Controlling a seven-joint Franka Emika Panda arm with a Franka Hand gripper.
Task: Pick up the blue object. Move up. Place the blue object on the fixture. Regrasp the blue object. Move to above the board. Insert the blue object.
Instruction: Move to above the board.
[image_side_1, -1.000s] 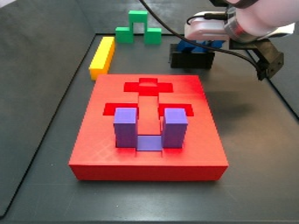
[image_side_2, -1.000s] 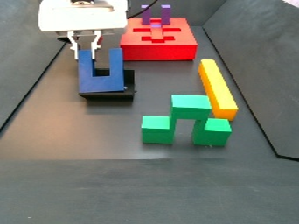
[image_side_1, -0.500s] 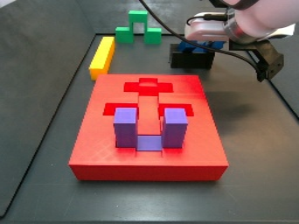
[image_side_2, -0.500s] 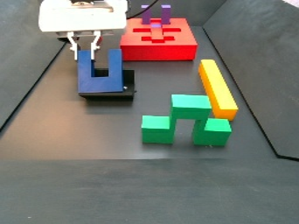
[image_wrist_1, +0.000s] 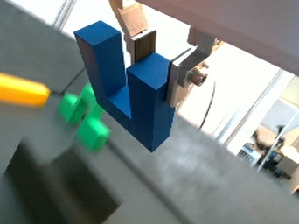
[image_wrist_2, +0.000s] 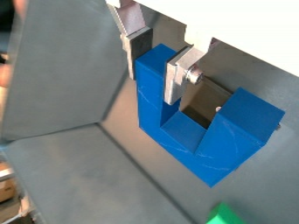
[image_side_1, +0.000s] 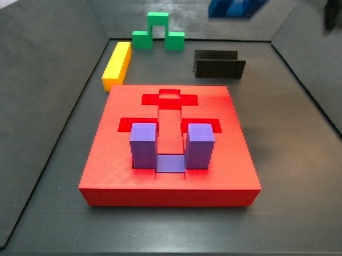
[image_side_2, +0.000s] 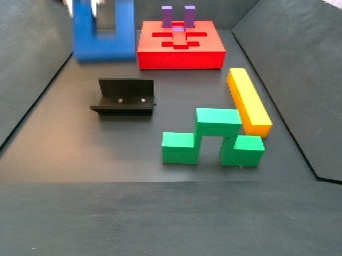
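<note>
The blue object (image_side_2: 100, 38) hangs in the air, high above the fixture (image_side_2: 124, 98), and only its lower part shows at the upper edge in a side view (image_side_1: 238, 8). In both wrist views my gripper (image_wrist_1: 162, 66) (image_wrist_2: 158, 66) is shut on one upright prong of the blue object (image_wrist_1: 140, 109) (image_wrist_2: 198, 140), with a silver finger (image_wrist_1: 183, 77) pressed flat on each side. The fixture (image_side_1: 219, 66) stands empty on the floor. The red board (image_side_1: 120, 172) (image_side_2: 181, 58) lies flat, apart from both.
A purple U-shaped block (image_side_1: 167, 146) (image_side_2: 178, 14) stands in the board. A long yellow bar (image_side_1: 118, 63) (image_side_2: 249, 98) and green blocks (image_side_1: 160, 35) (image_side_2: 211, 136) lie on the dark floor. Raised walls border the floor.
The gripper has risen with the blue object, lifting it off the fixture. The arm has left a side view; the fixture now stands bare.
</note>
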